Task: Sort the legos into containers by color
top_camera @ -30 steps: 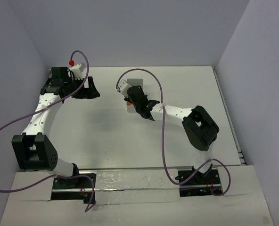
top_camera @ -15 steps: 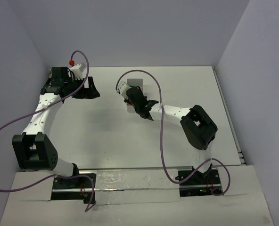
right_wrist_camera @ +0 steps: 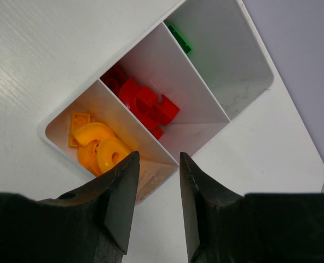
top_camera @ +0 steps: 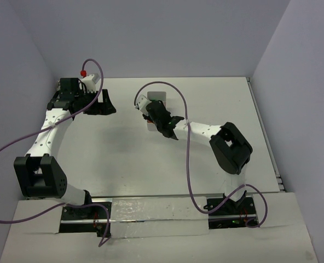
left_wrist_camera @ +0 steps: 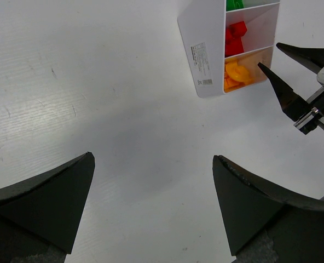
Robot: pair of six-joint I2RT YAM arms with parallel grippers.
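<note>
While the left arm reaches toward the far left corner of the tabletop, the left gripper hangs high over bare white surface. Its jaws are spread wide and there is nothing between them.

To the right, roughly midway between the left and right edges and in the far half of the table, stand the containers. They form one narrow white tray whose long axis runs from the near side toward the far edge, and a small printed label sits on its left outer wall. The compartment closest to the near edge holds the orange legos, which are curved pieces and a flat square one. The middle compartment holds the red legos, studded and curved, piled together. The farthest compartment holds green legos. Only a small piece shows there, against the dividing wall.

Further right, the right arm comes in from the near right side of the table. The right gripper is poised over the near end of the tray, at the outer wall of the orange compartment. Its fingers stand a little apart and hold nothing. Whether the tips touch the rim cannot be told.
</note>
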